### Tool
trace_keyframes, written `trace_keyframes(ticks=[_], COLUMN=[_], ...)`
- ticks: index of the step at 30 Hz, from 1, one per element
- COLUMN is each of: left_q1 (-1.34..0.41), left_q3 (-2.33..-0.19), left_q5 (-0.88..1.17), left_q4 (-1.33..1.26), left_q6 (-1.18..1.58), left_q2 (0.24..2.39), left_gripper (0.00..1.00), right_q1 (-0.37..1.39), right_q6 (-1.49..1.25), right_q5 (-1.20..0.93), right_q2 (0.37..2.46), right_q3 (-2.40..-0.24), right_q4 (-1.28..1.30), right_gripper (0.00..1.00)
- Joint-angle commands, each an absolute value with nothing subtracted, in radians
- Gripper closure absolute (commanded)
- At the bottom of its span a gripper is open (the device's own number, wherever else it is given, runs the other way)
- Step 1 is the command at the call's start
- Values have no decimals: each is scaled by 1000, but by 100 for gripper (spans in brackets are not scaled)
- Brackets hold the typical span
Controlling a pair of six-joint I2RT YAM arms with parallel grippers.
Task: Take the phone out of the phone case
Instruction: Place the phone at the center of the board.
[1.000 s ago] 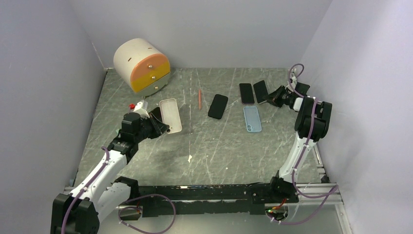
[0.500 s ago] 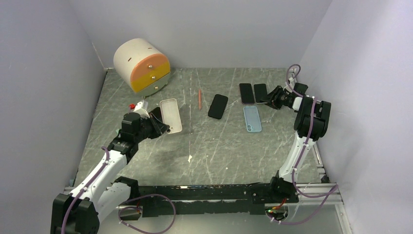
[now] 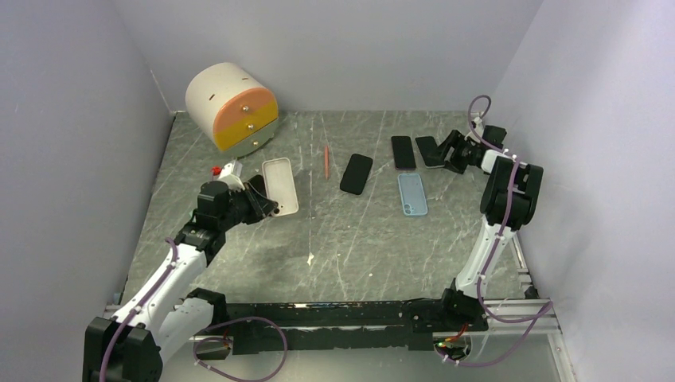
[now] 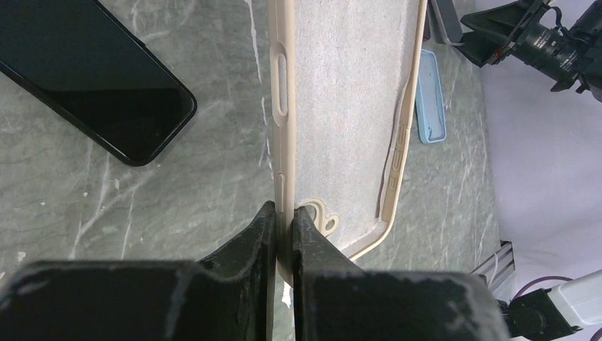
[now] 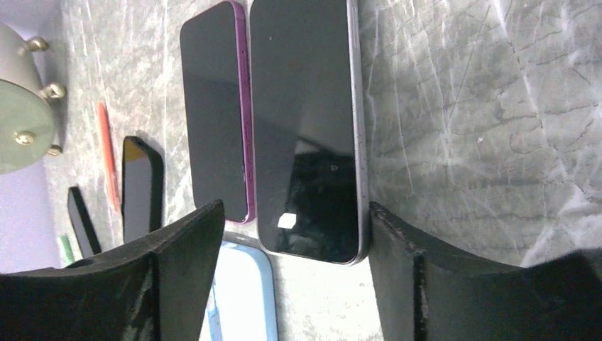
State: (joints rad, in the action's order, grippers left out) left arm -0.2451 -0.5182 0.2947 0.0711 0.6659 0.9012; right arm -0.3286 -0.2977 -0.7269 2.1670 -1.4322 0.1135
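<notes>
My left gripper [image 4: 284, 220] is shut on the long rim of an empty beige phone case [image 4: 348, 92], close to its camera cut-out. In the top view the case [image 3: 280, 187] sits at the left of the table. A black phone [image 4: 92, 71] lies flat beside it. At the back right, my right gripper [image 5: 294, 227] is open, its fingers [image 5: 397, 241] on either side of the near end of a grey-rimmed dark phone [image 5: 305, 128]. That phone [image 3: 428, 150] lies flat on the table and nothing is held.
A purple-edged phone [image 3: 403, 152] lies next to the grey-rimmed one. An empty light blue case [image 3: 412, 193] is just in front, and another black phone [image 3: 356, 173] lies mid-table. An orange pen [image 3: 326, 161] and a drum-shaped drawer unit [image 3: 233, 107] are at the back left. Walls close in on both sides.
My right gripper has opened around the grey-rimmed phone, which lies flat beside the purple-edged one. The left gripper and the beige case have not moved.
</notes>
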Motion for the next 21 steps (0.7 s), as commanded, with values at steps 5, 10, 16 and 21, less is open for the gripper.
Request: trace_keyframes(ticks=[5, 10, 16, 21], left_q1=[-244, -248, -253, -260], left_q3=[-593, -612, -647, -693], left_q5=[338, 347, 378, 373], left_q4=[34, 38, 40, 70], left_q6=[655, 662, 691, 711], left_q2=[916, 929, 970, 1006], left_gripper=[97, 97, 98, 97], right_q1=[-313, -274, -122, 126], right_q6=[-234, -229, -328, -449], right_q5=[-512, -414, -374, -266], right_q2=[2023, 1936, 1677, 1455], right_q3=[-1331, -1265, -1100, -986], right_q4=[185, 222, 122, 55], right_gripper=[13, 11, 6, 6])
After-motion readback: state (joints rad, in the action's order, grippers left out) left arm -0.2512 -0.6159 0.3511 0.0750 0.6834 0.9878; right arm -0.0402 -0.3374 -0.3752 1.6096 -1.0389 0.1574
